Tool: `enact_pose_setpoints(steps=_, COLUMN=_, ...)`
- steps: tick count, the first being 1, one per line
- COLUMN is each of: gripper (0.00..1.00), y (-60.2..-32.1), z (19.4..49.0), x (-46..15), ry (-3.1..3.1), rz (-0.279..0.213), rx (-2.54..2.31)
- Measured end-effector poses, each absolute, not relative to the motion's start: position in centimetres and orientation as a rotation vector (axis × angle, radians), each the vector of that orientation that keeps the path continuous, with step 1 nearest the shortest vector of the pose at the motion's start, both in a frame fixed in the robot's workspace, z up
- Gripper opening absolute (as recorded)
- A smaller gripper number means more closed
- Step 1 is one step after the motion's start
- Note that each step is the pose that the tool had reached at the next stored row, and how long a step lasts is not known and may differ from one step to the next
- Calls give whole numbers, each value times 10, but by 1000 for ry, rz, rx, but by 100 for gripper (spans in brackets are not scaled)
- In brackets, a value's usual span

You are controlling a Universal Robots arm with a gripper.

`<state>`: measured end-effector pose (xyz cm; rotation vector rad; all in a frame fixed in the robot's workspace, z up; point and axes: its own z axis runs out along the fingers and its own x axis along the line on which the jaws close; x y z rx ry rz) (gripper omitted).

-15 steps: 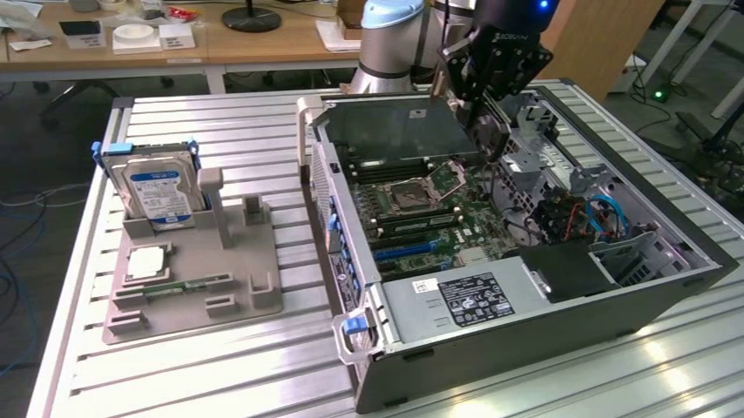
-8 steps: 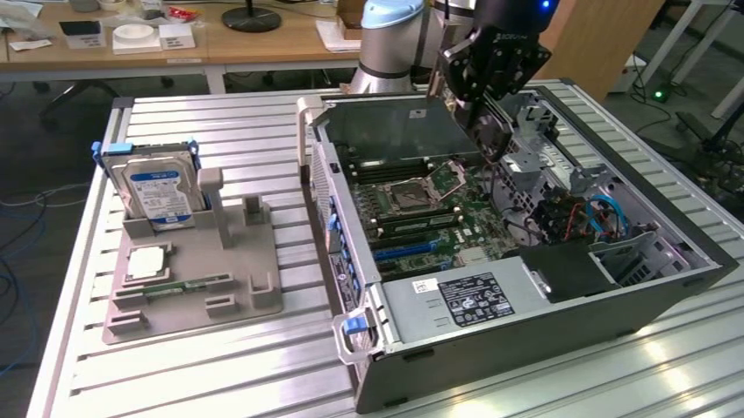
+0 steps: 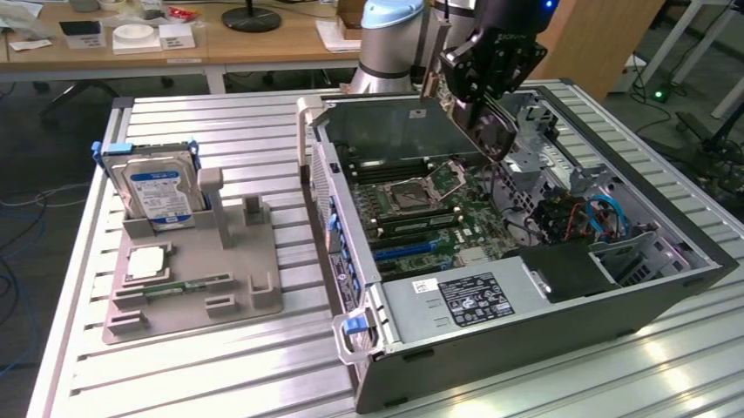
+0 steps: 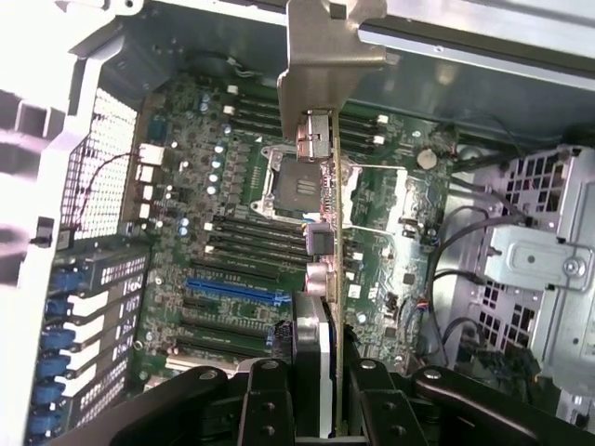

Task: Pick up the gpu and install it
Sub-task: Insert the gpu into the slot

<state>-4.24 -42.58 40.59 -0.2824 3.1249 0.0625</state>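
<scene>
**Card over the case.** The pincer [image 3: 490, 83] holds the gpu [image 3: 497, 131] by its top edge. Its fingers [image 4: 265, 395] are closed partway, one on each face of the thin card. The card hangs on edge above the open computer case [image 3: 651, 287], over its far half and clear of the motherboard [image 3: 424, 205]. In the wrist view the silver bracket [image 4: 321, 65] and its ports face the camera. The card sits over the processor socket [image 4: 297, 181], short of the blue expansion slot [image 4: 237, 290] nearer the case's front.

Seating it well looks to depend on three things: keeping the card upright, bringing its lower edge square over that slot, and setting the bracket against the wall of slot covers [image 4: 98, 311] on the exterior view's left. Any tilt would likely jam the connector. The cables [image 3: 587, 218] on the exterior view's right appear to lie clear of the path.

The arm [image 3: 389, 35] rises from the far side of the table [image 3: 174, 374], behind the case. Its wrist is bent downward and barely leans, so the card hangs nearly plumb.

Well apart, on the exterior view's left, a grey holder [image 3: 233, 300] carries a hard drive [image 3: 157, 192] and a memory stick [image 3: 186, 286].
</scene>
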Motion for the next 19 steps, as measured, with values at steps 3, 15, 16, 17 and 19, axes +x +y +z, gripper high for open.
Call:
enact_pose_setpoints(steps=3, gripper=28, y=-426, z=406, x=-43, ry=3120, rz=63, rx=-337)
enact_pose_setpoints(steps=15, gripper=28, y=-426, z=406, x=-43, ry=3102, rz=75, rx=-481)
enact_pose_setpoints(steps=16, gripper=28, y=-426, z=406, x=-43, ry=3100, rz=76, rx=-494)
enact_pose_setpoints(steps=17, gripper=28, y=-426, z=406, x=-43, ry=3098, rz=77, rx=-506)
enact_pose_setpoints(steps=19, gripper=28, y=-426, z=406, x=-43, ry=3093, rz=78, rx=-538)
